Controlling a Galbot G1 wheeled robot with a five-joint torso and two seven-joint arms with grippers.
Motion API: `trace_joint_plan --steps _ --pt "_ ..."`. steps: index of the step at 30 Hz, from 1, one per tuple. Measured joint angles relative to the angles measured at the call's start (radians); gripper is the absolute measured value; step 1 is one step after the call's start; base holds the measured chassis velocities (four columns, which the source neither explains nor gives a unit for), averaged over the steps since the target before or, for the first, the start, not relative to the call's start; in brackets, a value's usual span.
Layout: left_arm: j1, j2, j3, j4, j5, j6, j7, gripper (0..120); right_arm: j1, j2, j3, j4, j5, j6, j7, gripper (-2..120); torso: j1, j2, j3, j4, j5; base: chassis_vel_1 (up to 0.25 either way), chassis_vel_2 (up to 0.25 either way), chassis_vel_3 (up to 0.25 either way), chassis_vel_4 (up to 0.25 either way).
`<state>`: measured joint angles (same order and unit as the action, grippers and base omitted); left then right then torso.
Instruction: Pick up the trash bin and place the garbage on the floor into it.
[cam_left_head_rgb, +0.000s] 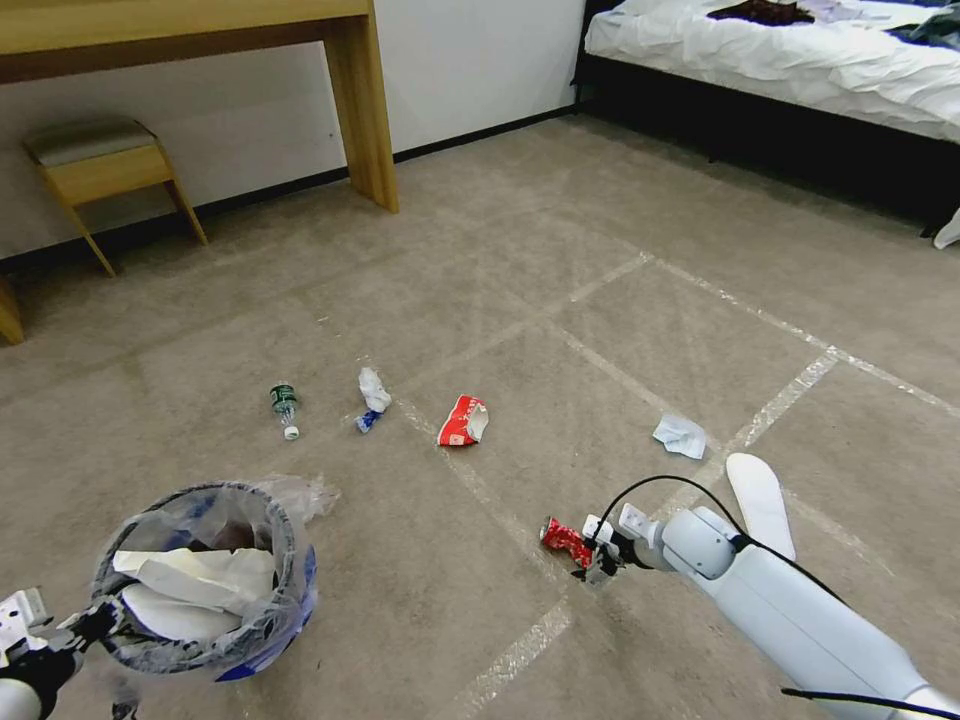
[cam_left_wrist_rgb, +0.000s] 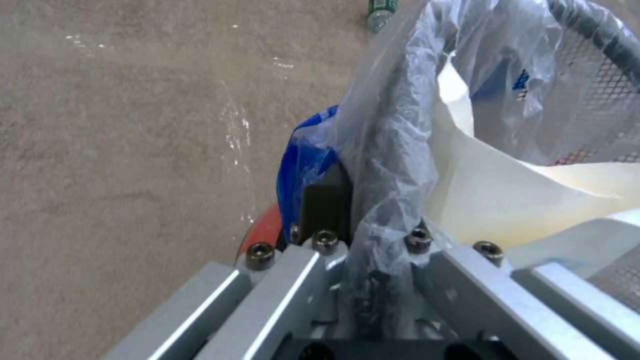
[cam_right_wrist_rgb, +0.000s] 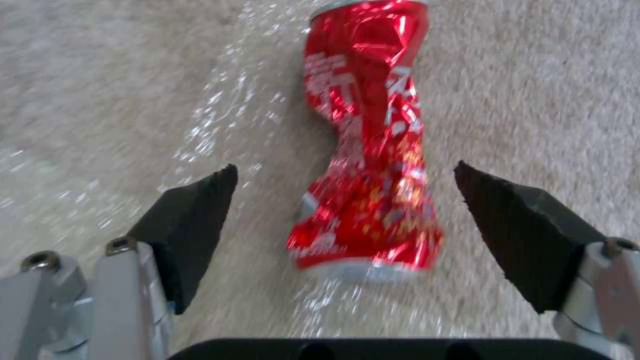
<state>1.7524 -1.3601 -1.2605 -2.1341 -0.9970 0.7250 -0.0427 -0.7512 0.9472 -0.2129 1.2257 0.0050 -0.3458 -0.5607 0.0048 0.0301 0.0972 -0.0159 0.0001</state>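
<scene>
With the bin (cam_left_head_rgb: 205, 580) being held by its rim in the clamped left gripper (cam_left_wrist_rgb: 370, 235), the can (cam_right_wrist_rgb: 365, 150) is being straddled between the open jaws of the right gripper (cam_right_wrist_rgb: 343, 220), which should be closed squarely across its crushed waist.

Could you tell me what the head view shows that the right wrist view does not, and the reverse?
Head view alone: the left gripper shut on the rim of the trash bin, a green-labelled bottle, a red wrapper and crumpled paper. Right wrist view alone: both dark fingers spread open, apart from the can's sides. Both: the crushed red can lying on the floor, by the right gripper.
</scene>
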Motion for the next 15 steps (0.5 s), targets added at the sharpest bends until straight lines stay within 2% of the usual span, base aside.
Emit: trace_joint_plan --steps 1,5,7,11,12,13,15 --pt "0.0 -0.001 0.001 0.003 0.0 0.0 0.0 1 0.003 0.008 -0.002 -0.011 0.0 0.003 0.006 90 0.0 0.0 0.0 0.0 0.0 0.0 0.0 0.0 0.0" --pt "-0.001 -0.002 0.004 0.004 0.0 -0.001 0.001 1 0.008 0.022 -0.005 -0.029 0.003 0.014 0.027 90 0.0 0.0 0.0 0.0 -0.0002 0.0 0.0 0.0 0.0" --pt "-0.002 -0.003 0.004 0.003 -0.002 -0.002 0.001 1 0.01 0.036 -0.008 -0.05 0.003 0.024 0.04 79 0.0 0.0 0.0 0.0 -0.0001 0.0 0.0 0.0 0.0" --pt "-0.002 -0.003 0.004 0.002 -0.003 -0.002 0.001 1 0.01 0.042 -0.009 -0.063 0.002 0.035 0.048 73 0.0 0.0 0.0 -0.0001 -0.0001 0.0 0.0 0.0 0.0" --pt "0.0 -0.003 0.003 0.0 -0.003 -0.002 0.002 1 0.007 0.046 -0.009 -0.073 0.0 0.044 0.054 65 0.0 0.0 0.0 0.0 -0.0002 0.0 0.0 0.0 0.0" --pt "0.0 -0.003 0.003 0.0 -0.003 -0.002 0.002 1 0.007 0.046 -0.009 -0.073 0.0 0.044 0.054 65 0.0 0.0 0.0 0.0 -0.0002 0.0 0.0 0.0 0.0" --pt "0.002 -0.004 0.002 -0.002 -0.004 -0.003 0.003 1 0.0 0.051 -0.004 -0.083 0.0 0.058 0.064 51 0.0 0.0 0.0 -0.0001 -0.0001 0.0 0.0 0.0 0.0"
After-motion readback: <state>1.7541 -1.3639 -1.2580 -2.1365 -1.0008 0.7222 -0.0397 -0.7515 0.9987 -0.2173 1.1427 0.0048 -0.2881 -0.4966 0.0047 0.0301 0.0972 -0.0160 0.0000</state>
